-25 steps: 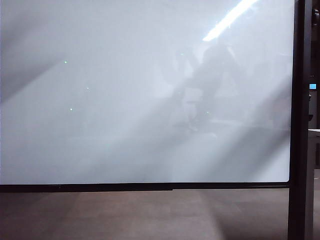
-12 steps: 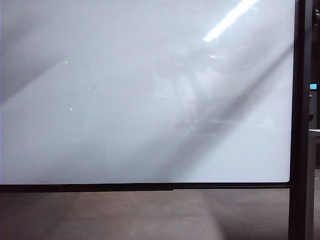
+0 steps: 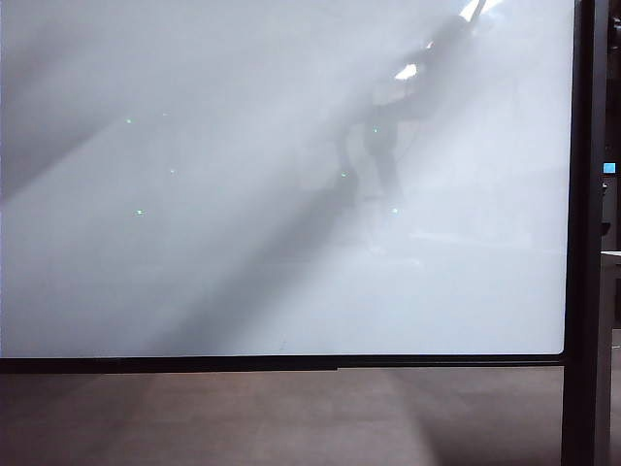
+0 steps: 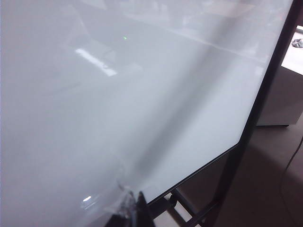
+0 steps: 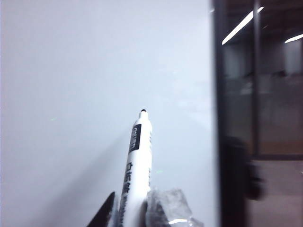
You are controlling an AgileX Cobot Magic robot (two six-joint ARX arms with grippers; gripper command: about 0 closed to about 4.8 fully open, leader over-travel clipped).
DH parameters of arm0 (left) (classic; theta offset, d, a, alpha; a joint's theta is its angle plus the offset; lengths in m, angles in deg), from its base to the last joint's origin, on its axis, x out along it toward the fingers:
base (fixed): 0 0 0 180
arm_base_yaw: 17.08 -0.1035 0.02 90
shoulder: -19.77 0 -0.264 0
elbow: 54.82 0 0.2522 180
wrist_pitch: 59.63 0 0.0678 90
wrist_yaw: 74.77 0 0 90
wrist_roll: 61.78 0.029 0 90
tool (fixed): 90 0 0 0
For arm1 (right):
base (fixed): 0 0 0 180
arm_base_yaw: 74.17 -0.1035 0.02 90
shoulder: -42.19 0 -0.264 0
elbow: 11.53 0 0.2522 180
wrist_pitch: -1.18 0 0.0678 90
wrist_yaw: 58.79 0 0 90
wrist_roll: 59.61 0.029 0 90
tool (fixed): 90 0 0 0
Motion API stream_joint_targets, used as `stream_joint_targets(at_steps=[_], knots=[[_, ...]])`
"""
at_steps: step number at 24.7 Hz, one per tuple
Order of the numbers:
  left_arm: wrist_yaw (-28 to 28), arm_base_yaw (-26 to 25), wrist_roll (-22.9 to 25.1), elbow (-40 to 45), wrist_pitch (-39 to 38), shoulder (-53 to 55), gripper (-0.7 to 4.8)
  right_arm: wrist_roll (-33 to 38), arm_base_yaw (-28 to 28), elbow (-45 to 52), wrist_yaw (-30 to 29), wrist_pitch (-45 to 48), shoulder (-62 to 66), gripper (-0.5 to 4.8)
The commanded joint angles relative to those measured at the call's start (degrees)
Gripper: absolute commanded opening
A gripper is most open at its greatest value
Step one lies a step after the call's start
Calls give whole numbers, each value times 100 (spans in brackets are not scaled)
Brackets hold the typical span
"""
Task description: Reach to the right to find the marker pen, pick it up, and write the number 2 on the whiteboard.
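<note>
Two right gripper (image 5: pixel 130 208) jaws clamp the marker pen (image 5: pixel 136 161), tip toward whiteboard (image 5: pixel 71 71).

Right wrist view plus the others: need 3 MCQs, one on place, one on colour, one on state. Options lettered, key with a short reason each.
1. Where is the marker pen?
A. Between the jaws of the right gripper
B. Lying on the floor
C. Clipped to the board's post

2. What colour is the pen's barrel?
A. Red
B. White with dark print
C. Yellow

3. What state is the whiteboard in?
A. A full 2 is written on it
B. Covered in blue scribbles
C. No ink stroke shows, only reflections and glare

Key:
1 A: the right wrist view shows the pen standing up out of the jaws, tip towards the board.
2 B: the barrel is white with a dark label and a dark tip.
3 C: the exterior and both wrist views show a bare glossy surface. The left gripper shows only in part at the edge of its own view, holding nothing visible.
</note>
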Motion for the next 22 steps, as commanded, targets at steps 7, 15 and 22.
stream_joint_targets(at_steps=[7,15,22], knots=[[26,4,24,-44,50,-13,-5,-50,-1598,-1681,289,-1021,1344,-1],[26,4,26,-44,48,-13,-5,-50,-2345,-2138,1235,-1045,1853,-1],[26,4,168,-44,7,-13,-5,-48,-2785,-2138,1687,-1095,1873,-1]])
